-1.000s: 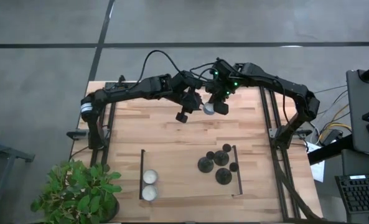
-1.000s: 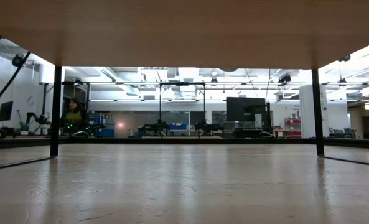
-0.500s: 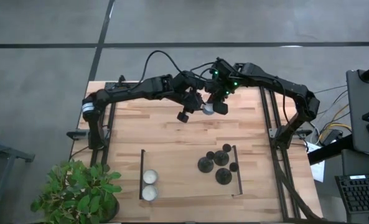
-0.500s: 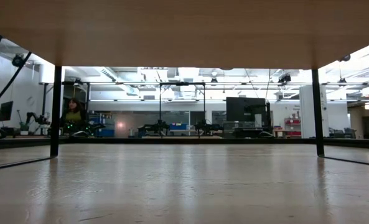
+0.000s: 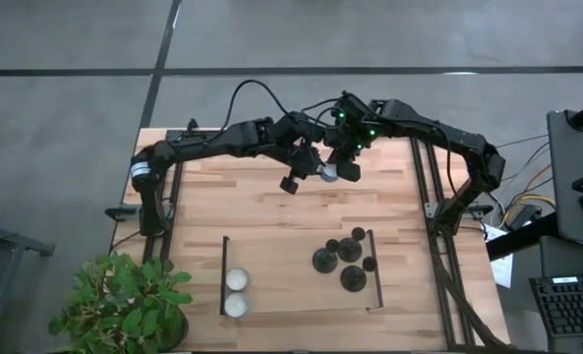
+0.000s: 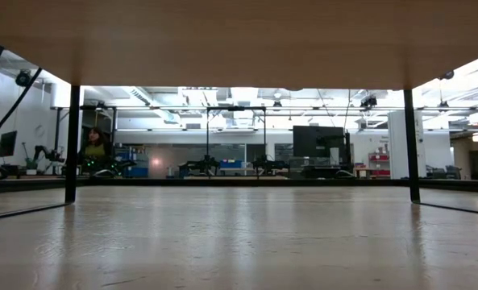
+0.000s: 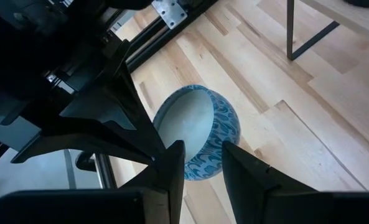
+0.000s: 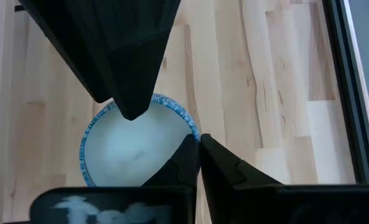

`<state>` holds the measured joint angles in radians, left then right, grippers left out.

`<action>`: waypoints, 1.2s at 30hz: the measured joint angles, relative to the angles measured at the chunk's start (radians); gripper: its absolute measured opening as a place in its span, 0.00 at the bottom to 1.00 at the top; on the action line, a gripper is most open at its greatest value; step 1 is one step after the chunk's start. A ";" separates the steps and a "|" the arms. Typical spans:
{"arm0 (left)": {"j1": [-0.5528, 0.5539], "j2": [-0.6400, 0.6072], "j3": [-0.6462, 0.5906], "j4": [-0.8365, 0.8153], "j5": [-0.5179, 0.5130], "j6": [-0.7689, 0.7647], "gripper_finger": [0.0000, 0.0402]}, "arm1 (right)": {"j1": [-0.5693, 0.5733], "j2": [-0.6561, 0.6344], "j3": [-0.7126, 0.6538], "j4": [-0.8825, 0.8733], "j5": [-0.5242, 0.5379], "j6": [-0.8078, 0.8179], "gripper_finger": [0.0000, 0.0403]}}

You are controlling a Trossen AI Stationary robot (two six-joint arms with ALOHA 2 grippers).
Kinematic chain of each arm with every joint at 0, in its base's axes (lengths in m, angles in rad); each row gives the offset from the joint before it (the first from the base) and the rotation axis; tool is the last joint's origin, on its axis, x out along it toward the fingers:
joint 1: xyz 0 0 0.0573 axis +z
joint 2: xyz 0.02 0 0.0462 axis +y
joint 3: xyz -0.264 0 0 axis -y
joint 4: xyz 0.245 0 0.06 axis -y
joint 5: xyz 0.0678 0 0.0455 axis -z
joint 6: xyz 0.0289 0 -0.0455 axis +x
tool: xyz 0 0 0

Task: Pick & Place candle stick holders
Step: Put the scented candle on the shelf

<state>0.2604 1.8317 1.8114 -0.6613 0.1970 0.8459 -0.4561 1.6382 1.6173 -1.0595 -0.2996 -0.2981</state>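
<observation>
A small bowl (image 5: 327,173), blue-patterned outside and white inside, is above the far middle of the table between both grippers. My left gripper (image 5: 317,169) is part open and my right gripper (image 5: 337,168) is shut on its rim. It also shows in the left wrist view (image 7: 218,127) and the right wrist view (image 8: 131,149). The black candle stick holders (image 5: 342,258) stand on their disc bases in a cluster at the near right, untouched. The low view shows neither the grippers nor the bowl. My left gripper is part open around the bowl's rim (image 7: 200,171), one finger (image 7: 172,163) inside the bowl and one (image 7: 237,167) outside the wall. It comes from the table's left. The bowl sits tilted. It is held clear of the table. My right gripper pinches the bowl's rim (image 8: 193,132) between its two fingers (image 8: 187,155), on the side opposite the left gripper's fingers (image 8: 131,102). It comes from the table's right.
Two white round candles (image 5: 237,292) lie at the near middle-left. A thin black frame (image 5: 223,275) with upright bars (image 5: 374,270) borders the candles and holders. A potted plant (image 5: 124,307) stands at the near left corner. Bare wood lies between the bowl and the holders.
</observation>
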 joint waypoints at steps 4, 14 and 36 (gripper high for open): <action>0.000 0.005 0.000 0.004 0.019 0.005 0.26 | 0.000 0.000 0.000 -0.002 0.000 0.003 0.02; 0.000 0.005 0.001 -0.019 0.047 0.011 0.26 | 0.000 0.000 -0.001 0.000 -0.012 0.008 0.02; -0.005 0.009 0.052 -0.083 0.055 0.013 0.12 | 0.000 -0.003 -0.001 0.024 -0.026 -0.001 0.02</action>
<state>0.2556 1.8405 1.8637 -0.7442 0.2519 0.8593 -0.4561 1.6348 1.6160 -1.0356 -0.3255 -0.2989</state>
